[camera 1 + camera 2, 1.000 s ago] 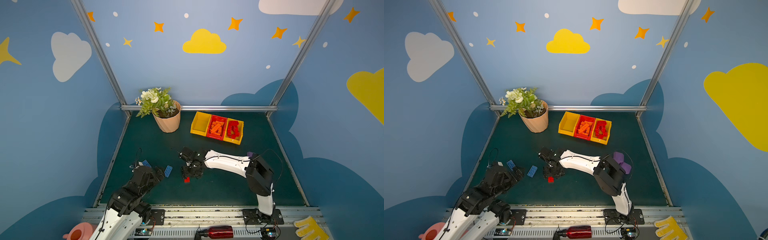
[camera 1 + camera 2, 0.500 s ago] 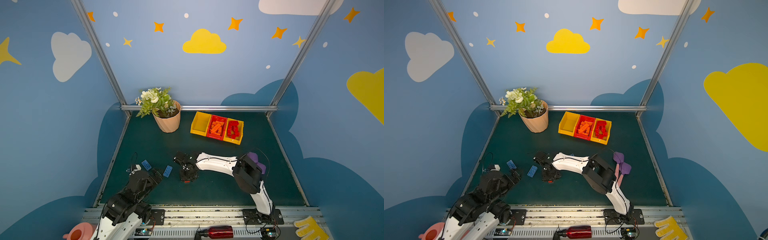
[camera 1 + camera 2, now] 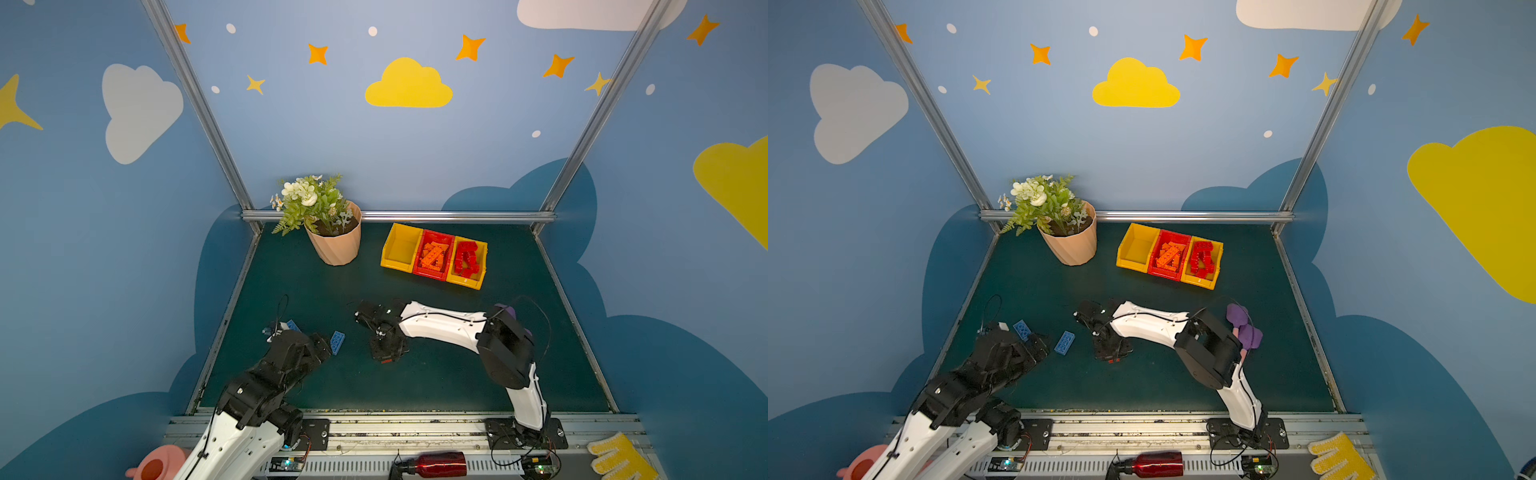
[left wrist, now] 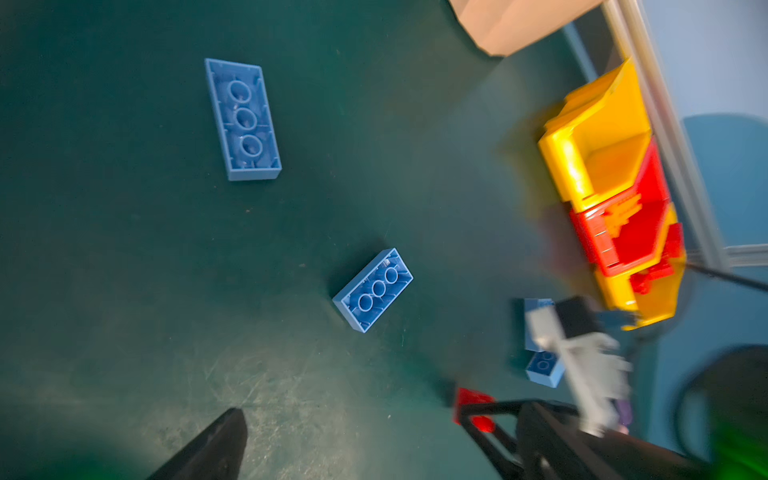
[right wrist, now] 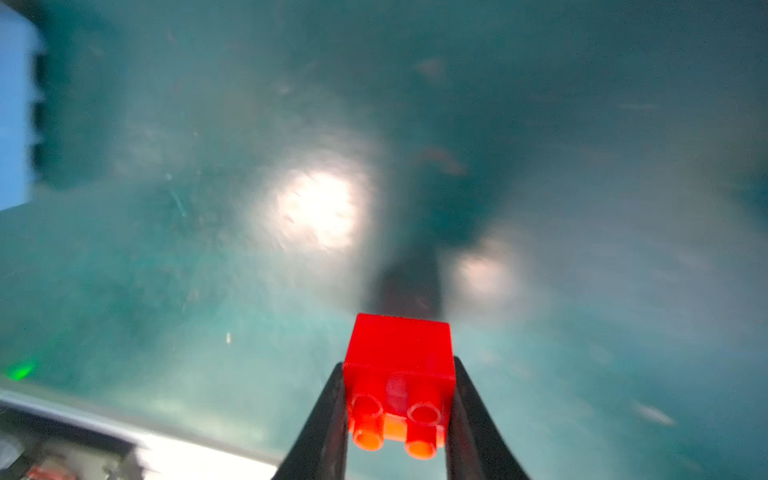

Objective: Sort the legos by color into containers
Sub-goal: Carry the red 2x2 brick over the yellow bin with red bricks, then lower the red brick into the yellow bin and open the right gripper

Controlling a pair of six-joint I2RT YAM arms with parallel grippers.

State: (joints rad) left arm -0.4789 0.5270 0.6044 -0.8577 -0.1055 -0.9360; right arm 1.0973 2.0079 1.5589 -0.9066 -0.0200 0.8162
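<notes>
The right fingers (image 5: 328,415) are clenched on a small red brick (image 5: 399,361), one finger pressed against each side, low over the middle of the counter (image 3: 457,374) (whether the brick is clear of the surface I cannot tell). So the step in hand is picking up a red piece.

Next it calls for a lift and a carry far and to the right, into the right yellow bin (image 3: 463,282) where the other red bricks (image 3: 467,259) lie. It should not go in the red bin (image 3: 430,275) beside it, which holds the orange bricks (image 3: 434,253). The path looks open. Two purple utensils with pink handles lie by the arm's elbow, and the flower pot (image 3: 336,249) stands far left.

The left fingers (image 4: 208,449) are spread wide and hold nothing. Near them lie a blue brick (image 4: 372,289) and a second blue brick (image 4: 243,120), both underside up. These are likely meant for the empty left yellow bin (image 3: 399,249).
</notes>
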